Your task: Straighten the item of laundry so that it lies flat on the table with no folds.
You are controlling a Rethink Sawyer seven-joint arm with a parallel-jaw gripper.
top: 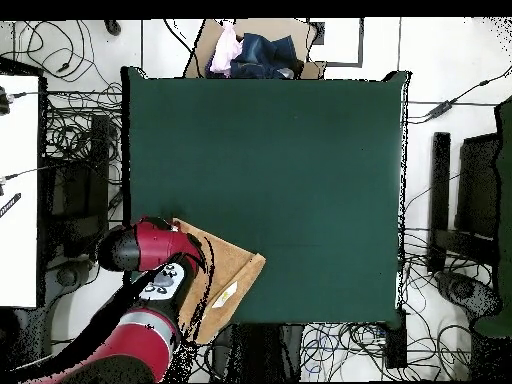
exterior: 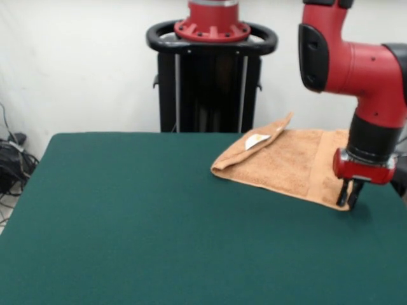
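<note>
the pincer (exterior: 350,196) sits pinched on the near corner of the towel (exterior: 289,162), soft, light terry on the worktop (exterior: 140,216); beyond it one side is folded over, best gripped at that flap's edge.

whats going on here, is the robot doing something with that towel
A red Sawyer arm has its gripper down at one corner of a peach-orange towel, near a striped band. The towel lies at one corner of the green table and is not yet flat: the opposite edge is folded back over itself, with the white label showing on the flap. The jaws look nearly closed at the towel's edge, but it is unclear whether they actually grip the cloth.
</note>
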